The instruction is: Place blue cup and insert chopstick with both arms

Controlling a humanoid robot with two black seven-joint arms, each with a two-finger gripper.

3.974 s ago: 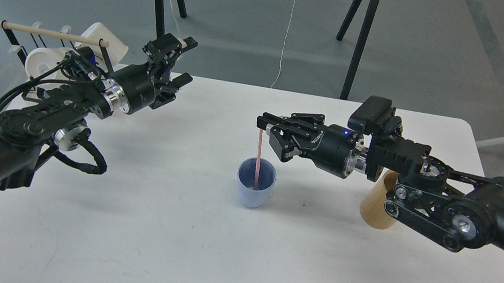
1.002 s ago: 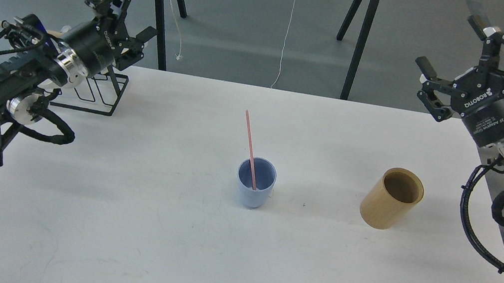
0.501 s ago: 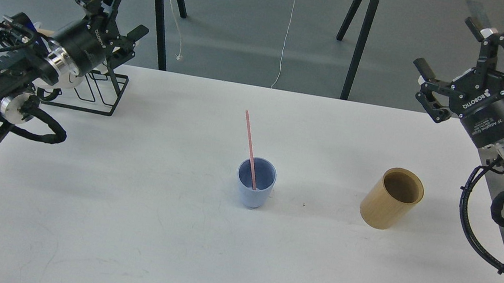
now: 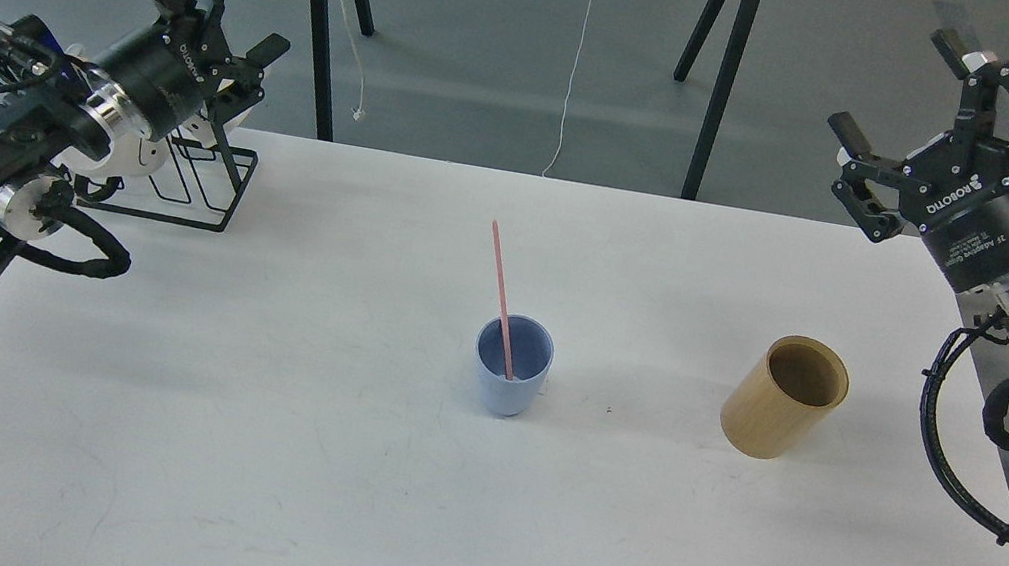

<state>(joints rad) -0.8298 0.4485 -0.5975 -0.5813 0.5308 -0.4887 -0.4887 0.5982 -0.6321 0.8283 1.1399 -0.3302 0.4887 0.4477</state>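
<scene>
The pale-blue cup (image 4: 512,365) stands upright near the middle of the white table (image 4: 315,456). The thin pink chopstick (image 4: 500,282) stands in it, its lower end inside the cup, its top leaning up and to the left. My left gripper (image 4: 225,1) is open and empty, raised above the table's far left corner, far from the cup. My right gripper (image 4: 931,113) is open and empty, raised beyond the table's far right corner.
A tan cylindrical holder (image 4: 785,396) stands right of the cup. A black wire rack (image 4: 196,184) with a white mug (image 4: 125,154) sits at the far left, partly behind my left arm. Black table legs (image 4: 725,75) stand beyond the far edge.
My right gripper has let go of the chopstick, which now leans in the cup. Both arms have drawn back and up to the sides; the left is still drifting left.
</scene>
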